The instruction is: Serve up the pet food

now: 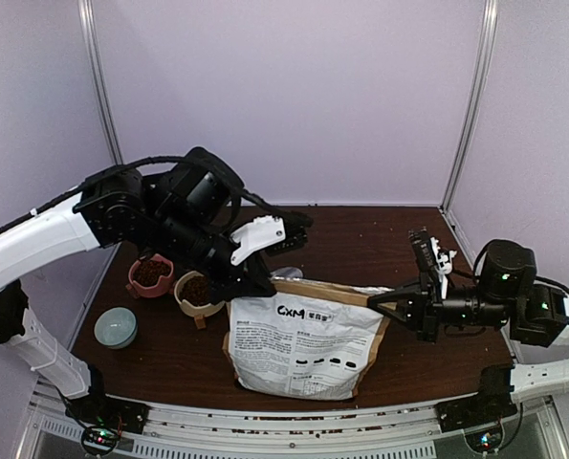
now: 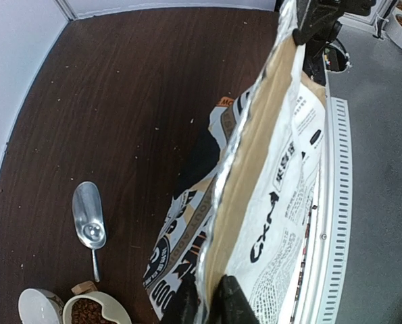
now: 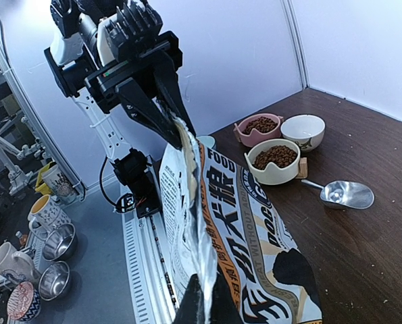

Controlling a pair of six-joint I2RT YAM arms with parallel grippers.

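Left hand (image 2: 207, 307): fingers slightly open around one end of the top seam of the large brown-and-white paper bag (image 1: 303, 344) marked CXM. Right hand (image 3: 199, 305): clamped tight on the opposite end. The paper bag stands upright on the dark wooden table (image 1: 361, 244), stretched between the two. Its foil-lined mouth is drawn almost flat; contents not visible.

Pet food (image 3: 276, 156), small reddish-brown kibble, shows in two places: in the cream round bowl (image 1: 182, 298) near the bag's left corner, and in the pink bowl (image 1: 134, 282) just beside it. A third, pale bowl (image 1: 116, 327) nearby looks empty. Silver metal scoop (image 2: 89, 217) lies on the table behind the bag, unheld and empty.

Judgement: the step is bag handling, either opening or closing the mouth; cannot tell which. To do it well:
- Move both hands together and evenly, since a one-sided pull could tear the paper or tip the bag.
- Keep the base planted and the mouth upward.
- Mind the cream bowl.
- Before the scoop is taken, one hand must let go, and the other then steadies the bag alone.
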